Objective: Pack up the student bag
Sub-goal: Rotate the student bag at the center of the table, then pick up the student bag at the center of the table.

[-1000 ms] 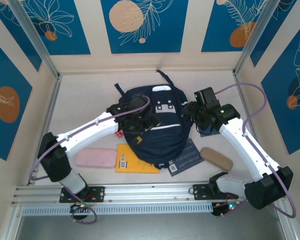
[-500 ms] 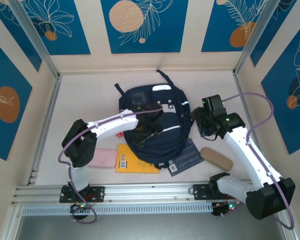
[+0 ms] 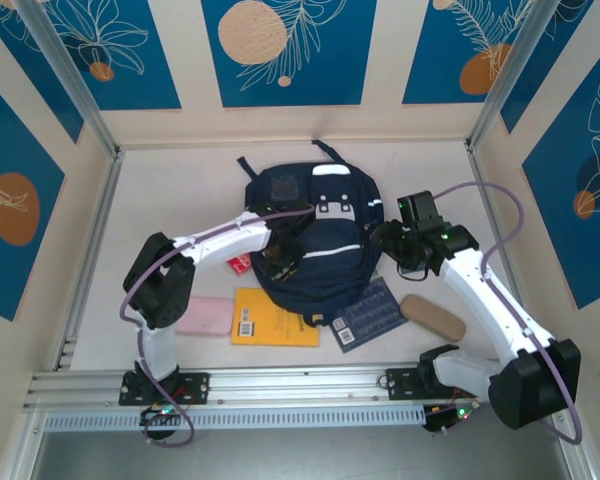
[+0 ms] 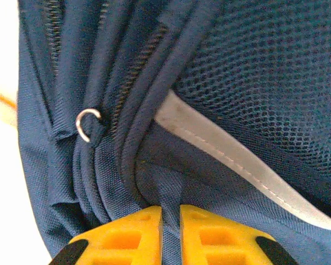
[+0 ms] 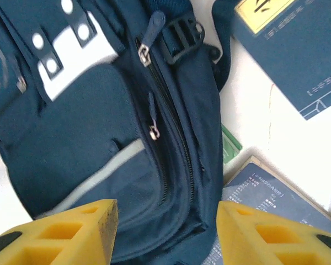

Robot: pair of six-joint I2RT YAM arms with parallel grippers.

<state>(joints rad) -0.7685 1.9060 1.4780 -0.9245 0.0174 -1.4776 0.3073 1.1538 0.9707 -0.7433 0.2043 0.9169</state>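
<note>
One navy striped fabric backpack (image 3: 315,250) sits mid-tabletop (image 3: 170,200). Along its near edge lie one flat pink pencil case (image 3: 205,315) at 8 o'clock, one yellow book (image 3: 270,325) at 7, one blue printed booklet (image 3: 372,312) at 5 and one tan oval case (image 3: 432,317) at 4. A second blue booklet (image 5: 281,49) lies nearby. There's bare room at 10. The print is unreadable. The left hand (image 4: 171,208) pinches bag fabric, while the right hand (image 5: 164,210) hovers, fingers apart.

Bright even light, soft shadows, slight blur
</note>
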